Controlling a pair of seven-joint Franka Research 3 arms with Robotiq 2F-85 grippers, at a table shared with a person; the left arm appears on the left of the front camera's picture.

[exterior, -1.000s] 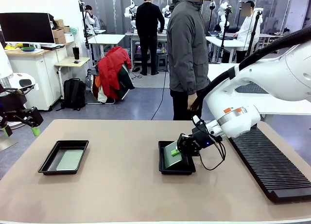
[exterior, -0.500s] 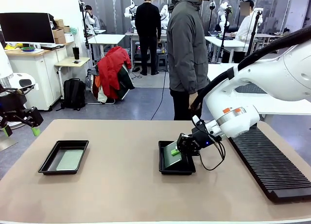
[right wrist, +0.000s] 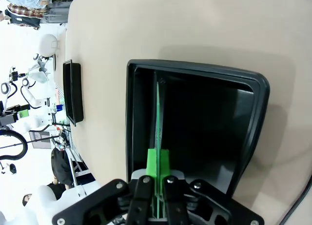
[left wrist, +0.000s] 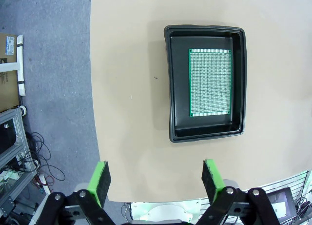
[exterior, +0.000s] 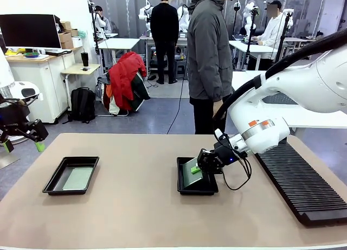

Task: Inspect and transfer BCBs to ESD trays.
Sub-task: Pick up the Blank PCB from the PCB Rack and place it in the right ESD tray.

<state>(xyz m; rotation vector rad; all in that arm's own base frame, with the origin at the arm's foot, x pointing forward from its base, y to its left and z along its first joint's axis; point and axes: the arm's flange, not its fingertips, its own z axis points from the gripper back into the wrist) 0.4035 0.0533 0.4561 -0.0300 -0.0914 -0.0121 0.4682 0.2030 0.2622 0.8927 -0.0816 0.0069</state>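
Nothing has shifted since the earlier frame: our right gripper (exterior: 201,167) keeps its jaws clamped on a BCB (exterior: 192,173) tilted over the near tray (exterior: 197,189), and releasing now could leave it propped against the rim, while our left gripper (left wrist: 156,178) hangs wide.

Bright, even overhead light; soft shadows under the trays (exterior: 71,175); wrist views bowed at the edges; sharp up close, slightly soft background

Right gripper (exterior: 201,164) holds tilted BCB (exterior: 193,172) in middle tray (exterior: 196,188); second BCB (exterior: 78,178) flat in left tray (exterior: 53,180)
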